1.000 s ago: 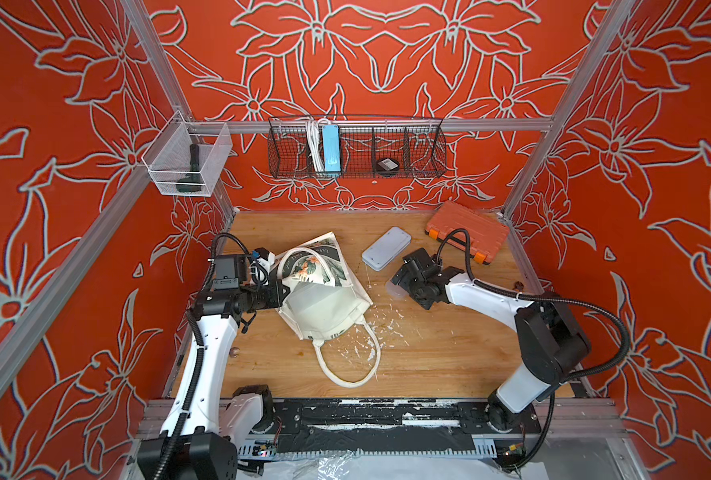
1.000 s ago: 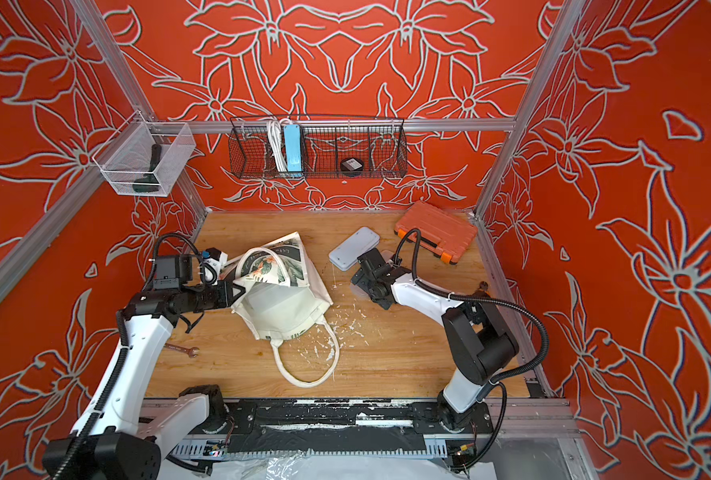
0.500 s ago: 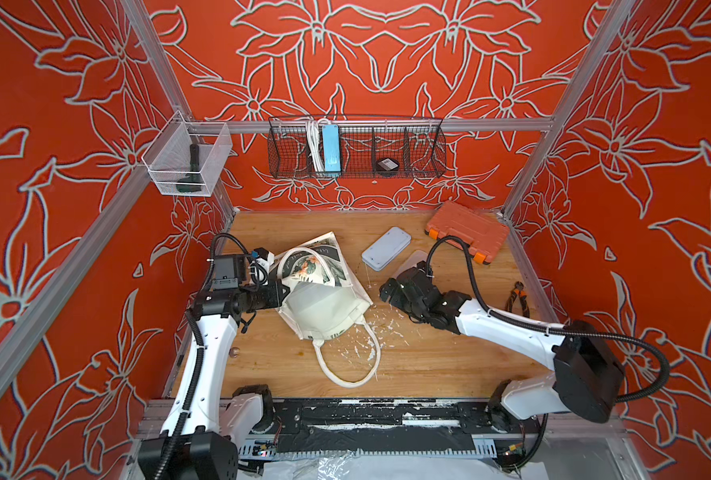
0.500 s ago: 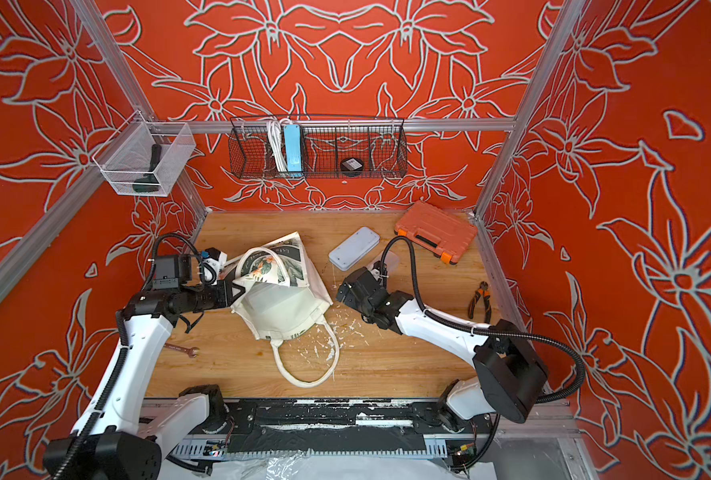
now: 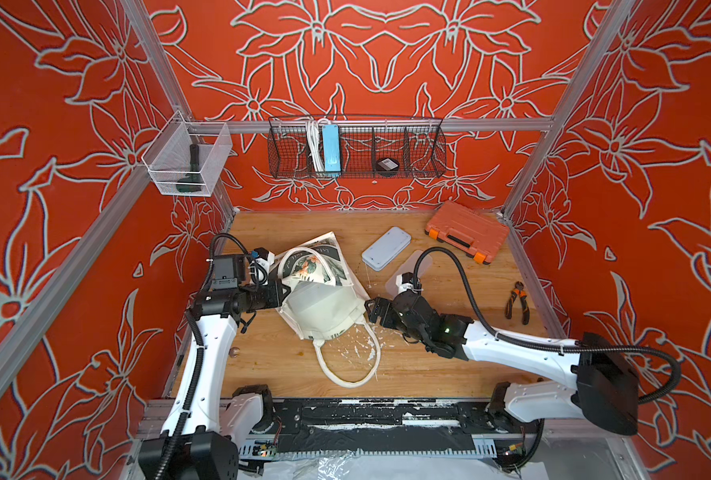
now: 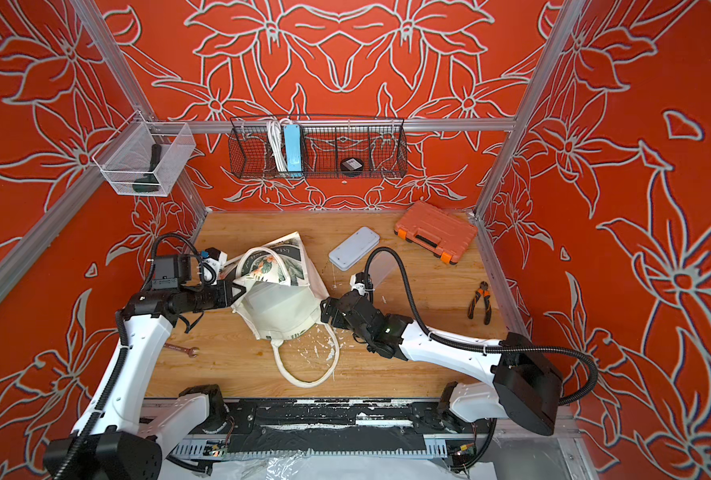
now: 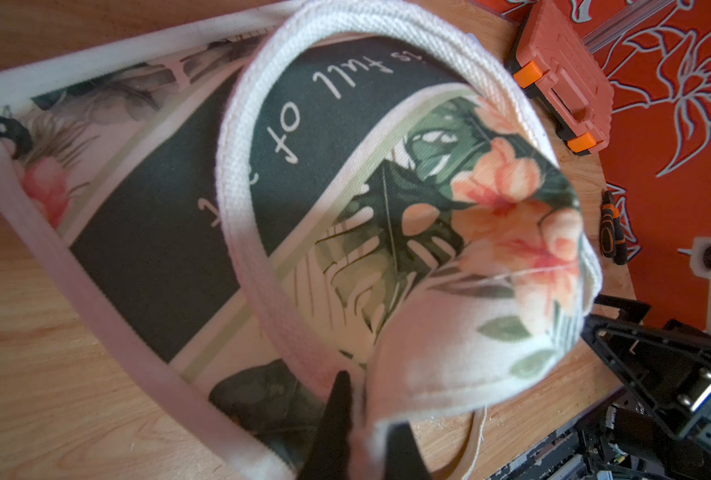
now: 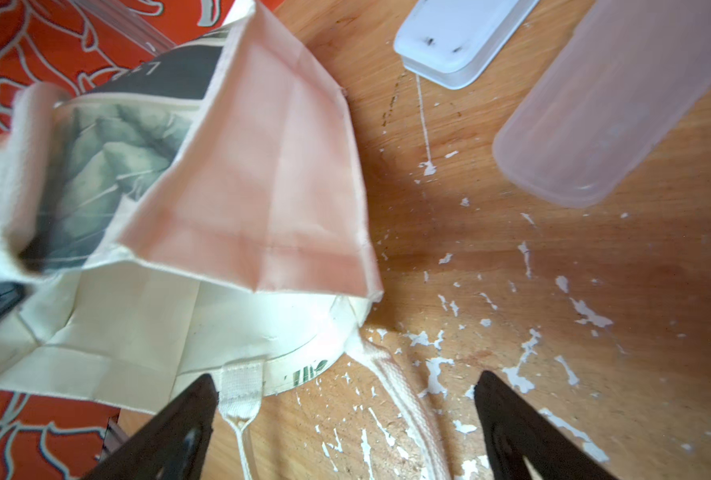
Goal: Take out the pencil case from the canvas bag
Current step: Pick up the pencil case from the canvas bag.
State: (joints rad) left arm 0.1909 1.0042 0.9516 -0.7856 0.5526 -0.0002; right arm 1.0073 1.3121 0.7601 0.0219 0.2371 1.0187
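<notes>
While pinching the cream floral-print canvas bag [image 5: 324, 307] on the wooden table [image 5: 428, 365] in closed left fingers [image 5: 281, 291], has swung wide-open right fingers [image 5: 372, 309] from the frosted translucent plastic case [image 8: 619, 95] to the bag's mouth; that case, the pencil case, is already out on the table.

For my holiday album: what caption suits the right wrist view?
Open jaws poised beside the canvas bag on a white-flecked wooden table.

Orange-red walls [image 5: 387, 62] printed with pale outlined flowers enclose a brightly lit wooden tabletop [image 5: 428, 361] flecked with white chips [image 8: 524, 361], framed by aluminium rails [image 5: 470, 124], with a black wire basket [image 5: 424, 153] hung on the back rail and a clear mesh bin [image 5: 216, 166] at a side rail.
</notes>
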